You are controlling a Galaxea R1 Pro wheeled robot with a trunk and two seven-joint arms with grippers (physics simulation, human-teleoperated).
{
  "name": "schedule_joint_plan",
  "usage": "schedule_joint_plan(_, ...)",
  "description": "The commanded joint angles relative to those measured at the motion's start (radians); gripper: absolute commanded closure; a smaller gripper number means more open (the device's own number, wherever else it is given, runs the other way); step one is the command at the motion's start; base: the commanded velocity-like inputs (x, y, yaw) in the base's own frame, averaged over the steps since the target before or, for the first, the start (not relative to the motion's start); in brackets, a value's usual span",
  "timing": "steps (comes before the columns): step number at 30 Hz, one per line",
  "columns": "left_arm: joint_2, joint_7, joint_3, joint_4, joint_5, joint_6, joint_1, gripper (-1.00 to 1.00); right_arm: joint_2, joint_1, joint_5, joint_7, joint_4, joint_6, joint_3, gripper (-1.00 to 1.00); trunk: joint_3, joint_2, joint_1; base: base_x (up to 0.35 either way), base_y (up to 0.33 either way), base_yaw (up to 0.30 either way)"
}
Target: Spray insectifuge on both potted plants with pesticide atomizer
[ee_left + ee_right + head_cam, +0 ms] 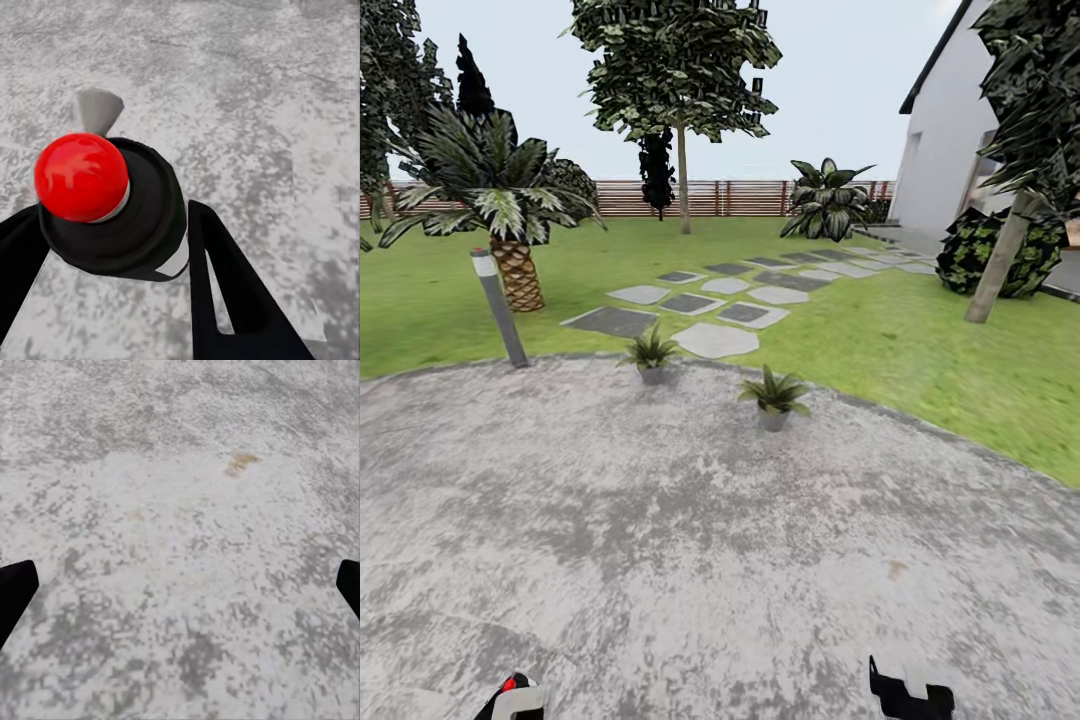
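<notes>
Atomizer (pixel 112 217) clamped between left gripper (pixel 112 300) fingers, above patio (pixel 285 112).

Two potted plants (pixel 651 354) (pixel 774 397); one atomizer (pixel 112 206); one bollard lamp (pixel 498 306); two pincers (pixel 510 700) (pixel 910 695).

black angular end effector fingers (pixel 225 300), white casing on right end effector (pixel 911 692)
</notes>
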Motion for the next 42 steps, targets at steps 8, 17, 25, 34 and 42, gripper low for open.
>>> schedule_joint_plan(8, 0.000, 0.005, 0.001, 0.001, -0.007, -0.003, -0.001, 1.00, 0.000, -0.001, 0.011, -0.007, 0.001, -0.003, -0.004, -1.00, -0.001, 0.000, 0.000, 0.339, 0.106, 0.000)
schedule_joint_plan(17, 0.000, 0.005, 0.001, 0.001, -0.007, -0.004, -0.001, 1.00, 0.000, -0.001, 0.011, -0.007, 0.001, -0.003, -0.004, -1.00, -0.001, 0.000, 0.000, 0.339, 0.022, 0.000)
schedule_joint_plan(25, 0.000, 0.005, 0.001, 0.001, -0.007, -0.004, -0.001, 1.00, 0.000, -0.001, 0.011, -0.007, 0.001, -0.003, -0.004, -1.00, -0.001, 0.000, 0.000, 0.339, 0.000, 0.000)
schedule_joint_plan(34, 0.000, 0.005, 0.001, 0.001, -0.007, -0.004, -0.001, 1.00, 0.000, -0.001, 0.011, -0.007, 0.001, -0.004, -0.004, -1.00, -0.001, 0.000, 0.000, 0.339, 0.000, 0.000)
schedule_joint_plan(42, 0.000, 0.005, 0.001, 0.002, -0.007, -0.003, -0.001, 1.00, 0.000, -0.001, 0.011, -0.007, 0.001, -0.003, -0.004, -1.00, -0.001, 0.000, 0.000, 0.339, 0.000, 0.000)
